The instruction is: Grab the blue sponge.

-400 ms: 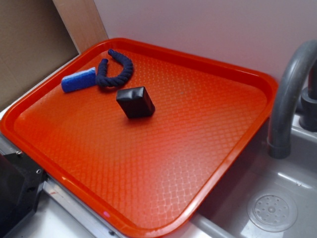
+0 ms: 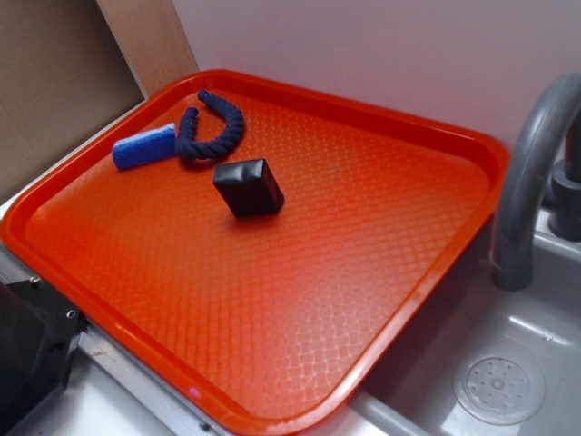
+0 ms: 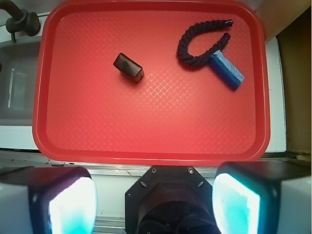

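- Gripper (image 3: 153, 197) high above tray (image 3: 151, 148), jaws spread wide, holding nothing.
- Sponge (image 3: 226, 71) far ahead, right (touching rope (image 3: 197, 43)).
- Black block (image 3: 128, 68) ahead, left.

Both views bright, evenly lit, light looks overhead/diffuse. Exterior view: red tray (image 2: 381, 227) slightly oversaturated, soft sheen across its textured floor toward the near corner; black block (image 2: 248, 186) shows a small glossy highlight on top and throws a short soft shadow. Sink (image 2: 508, 363) at right reads a bit soft. Wrist view: tray center sharp, pale washed-out hotspot mid-floor; gripper (image 3: 153, 202) at bottom edge very close, out of focus, its finger pads (image 3: 72, 204) blown out to glowing cyan-white. Mild barrel bend at tray rim w/ darker corners.
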